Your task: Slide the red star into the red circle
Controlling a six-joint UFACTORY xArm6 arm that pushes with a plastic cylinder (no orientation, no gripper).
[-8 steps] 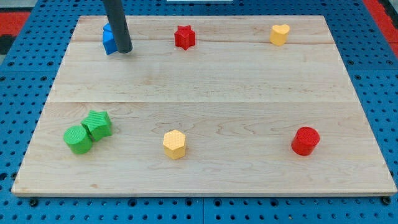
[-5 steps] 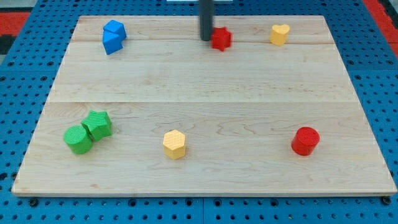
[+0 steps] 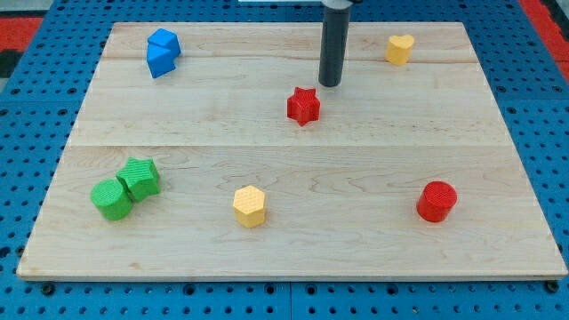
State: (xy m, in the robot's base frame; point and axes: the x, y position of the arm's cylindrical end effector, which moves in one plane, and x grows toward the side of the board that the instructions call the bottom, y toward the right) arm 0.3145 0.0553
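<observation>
The red star (image 3: 303, 106) lies on the wooden board (image 3: 293, 258), a little above its middle. The red circle (image 3: 436, 201) sits at the lower right, far from the star. My tip (image 3: 330, 84) is just above and to the right of the star, a small gap away from it.
Two blue blocks (image 3: 161, 52) touch each other at the upper left. A yellow heart (image 3: 400, 48) is at the upper right. A green circle (image 3: 110, 199) and a green block (image 3: 140, 178) touch at the lower left. A yellow hexagon (image 3: 250, 206) sits at the lower middle.
My tip moved from the blue blocks rightward to the red star. The star went right along the top, then down toward the board's middle. The tip now stands at its upper right.
</observation>
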